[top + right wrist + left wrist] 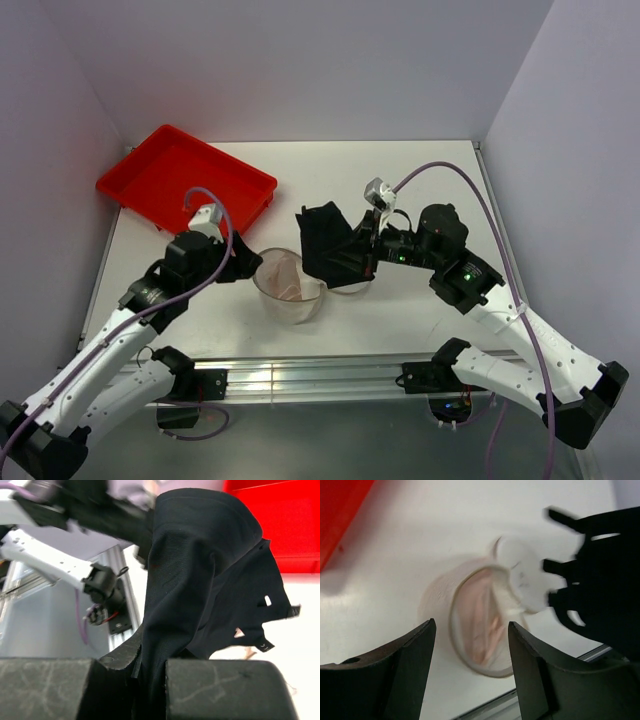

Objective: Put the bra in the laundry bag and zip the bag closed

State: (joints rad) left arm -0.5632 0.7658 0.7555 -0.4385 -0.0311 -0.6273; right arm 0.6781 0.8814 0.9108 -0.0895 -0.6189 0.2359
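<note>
Left wrist view is motion-blurred: bag (485, 625) and bra (605, 580) edges smeared, marks on the bag's white face unreadable. Tray (337, 515) cut by the top-left corner. Right wrist view: bra hides most of the tabletop (305, 655); right pincer (150, 680) fingers cut by the bottom edge. Top view: bra covers the right pincer's tips and part of the bag's right side.

laundry bag (290, 288) mouth open, bra (330, 245) hanging at its right rim

plain pale walls (300, 60) close in the white table (330, 165) on three sides; a metal rail (320, 372) runs along its bottom edge.
</note>
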